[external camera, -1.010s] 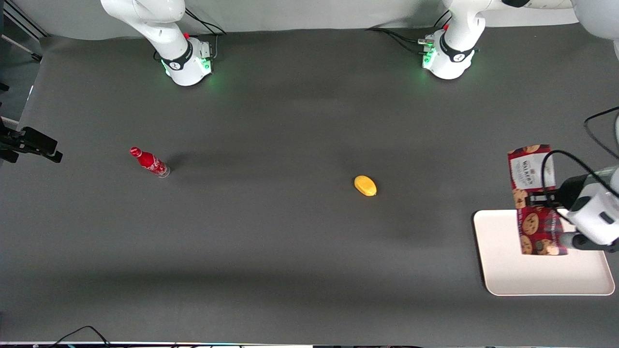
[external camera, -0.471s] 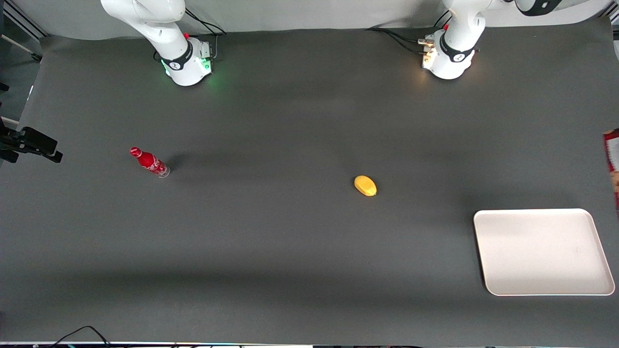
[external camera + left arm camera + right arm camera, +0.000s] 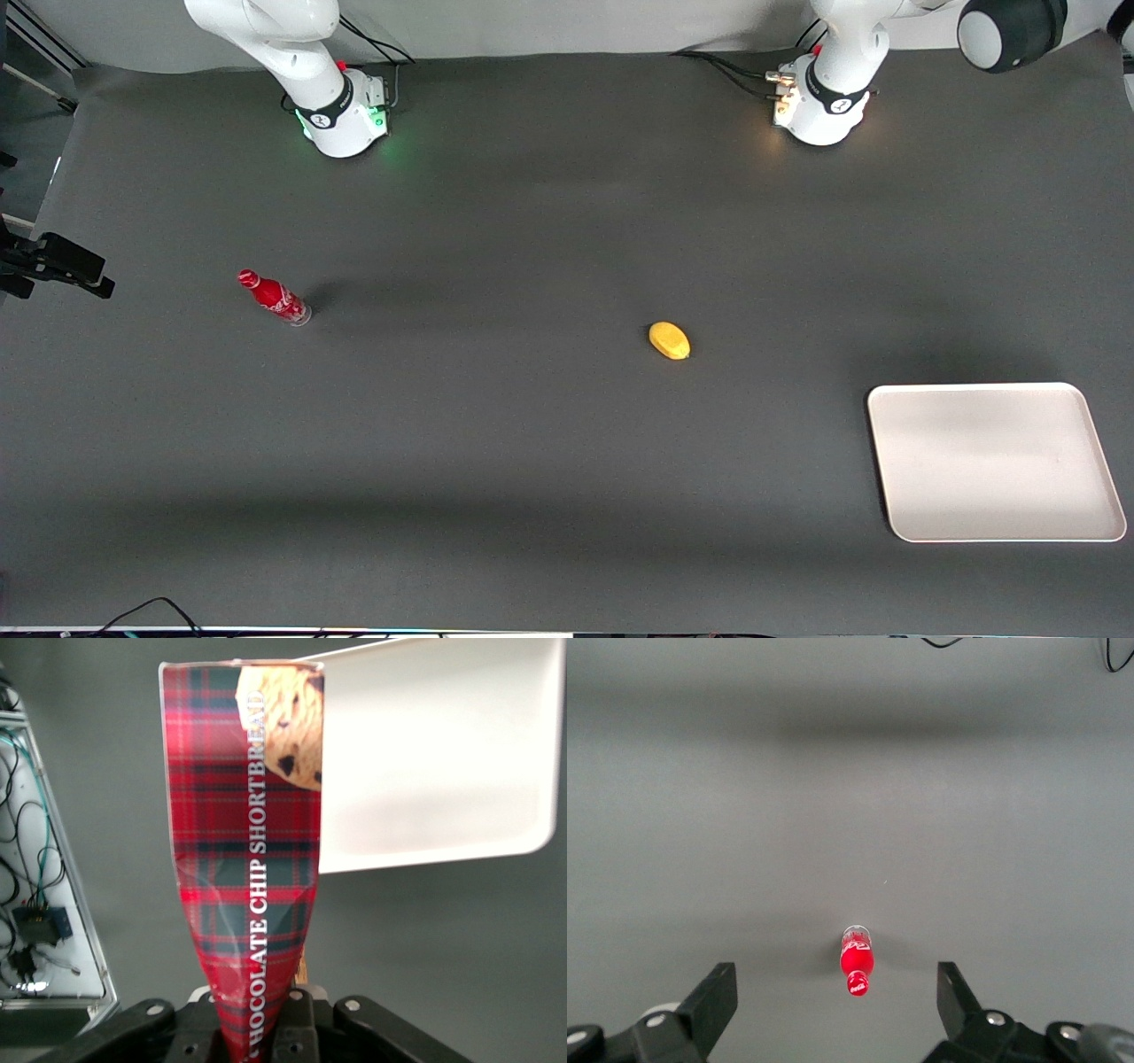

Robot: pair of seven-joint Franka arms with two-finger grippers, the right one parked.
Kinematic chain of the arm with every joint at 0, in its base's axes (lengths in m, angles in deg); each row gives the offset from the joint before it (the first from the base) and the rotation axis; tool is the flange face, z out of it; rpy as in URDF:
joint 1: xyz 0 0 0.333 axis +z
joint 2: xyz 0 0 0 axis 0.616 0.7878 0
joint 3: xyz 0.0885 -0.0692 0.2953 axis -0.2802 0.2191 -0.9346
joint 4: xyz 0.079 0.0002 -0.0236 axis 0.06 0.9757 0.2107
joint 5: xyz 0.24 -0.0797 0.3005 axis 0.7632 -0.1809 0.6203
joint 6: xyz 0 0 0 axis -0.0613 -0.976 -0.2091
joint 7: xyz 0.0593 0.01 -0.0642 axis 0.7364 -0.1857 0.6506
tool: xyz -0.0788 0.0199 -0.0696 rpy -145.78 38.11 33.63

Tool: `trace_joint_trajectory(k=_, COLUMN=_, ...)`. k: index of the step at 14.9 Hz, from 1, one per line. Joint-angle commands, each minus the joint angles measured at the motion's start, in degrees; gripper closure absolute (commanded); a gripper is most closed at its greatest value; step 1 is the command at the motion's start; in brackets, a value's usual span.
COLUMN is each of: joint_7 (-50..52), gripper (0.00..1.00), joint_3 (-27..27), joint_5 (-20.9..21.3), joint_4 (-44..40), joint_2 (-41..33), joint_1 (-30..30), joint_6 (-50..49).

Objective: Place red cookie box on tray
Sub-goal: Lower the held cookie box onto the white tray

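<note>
Red cookie box (image 3: 252, 859) clamped in my hand (image 3: 257, 1028), hangs in air, off to side of tray (image 3: 434, 753), not on it. Second ago box hung over tray edge; then it slid out of front view. Now box and hand gone from front view. Tray (image 3: 997, 461) bare. Drop not done; I must bring box back. Soda bottle (image 3: 273, 298), yellow fruit (image 3: 669, 340) same spots on tabletop (image 3: 532, 443).

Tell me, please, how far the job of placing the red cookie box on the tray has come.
Done: the long red tartan cookie box is picked up, clamped in the gripper in the left wrist view. In hand: it hangs above the table, beside the flat white tray. Left: the tray is bare in the front view, so lowering and release remain.
</note>
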Motion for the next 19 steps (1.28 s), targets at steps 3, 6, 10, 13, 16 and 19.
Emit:
trace_joint_trajectory(k=3, joint_7=-5.1, gripper=1.0, joint_3=-4.2, joint_5=-7.5, joint_4=5.1, joint_2=10.1, joint_1=1.3, joint_6=14.1)
trace_joint_trajectory(k=6, joint_7=-5.3, gripper=1.0, joint_3=-4.3, joint_5=-10.6, joint_4=5.9, joint_2=14.4, joint_1=2.2, joint_6=19.5)
trace_joint_trajectory(k=10, joint_7=-7.7, gripper=1.0, joint_3=-4.2, joint_5=-14.3, joint_4=7.5, joint_2=18.0, joint_1=2.3, joint_6=26.6)
trace_joint_trajectory(k=13, joint_7=-7.7, gripper=1.0, joint_3=-4.1, joint_5=-15.0, joint_4=7.6, joint_2=19.4, joint_1=2.3, joint_6=29.3)
trace_joint_trajectory(k=16, joint_7=-7.6, gripper=0.22, joint_3=-3.9, joint_5=-16.9, joint_4=7.4, joint_2=20.5, joint_1=2.3, joint_6=30.4)
trace_joint_trajectory(k=19, joint_7=-7.4, gripper=0.0, joint_3=-3.9, joint_5=-17.0, joint_4=6.8, joint_2=20.1, joint_1=2.0, joint_6=29.0)
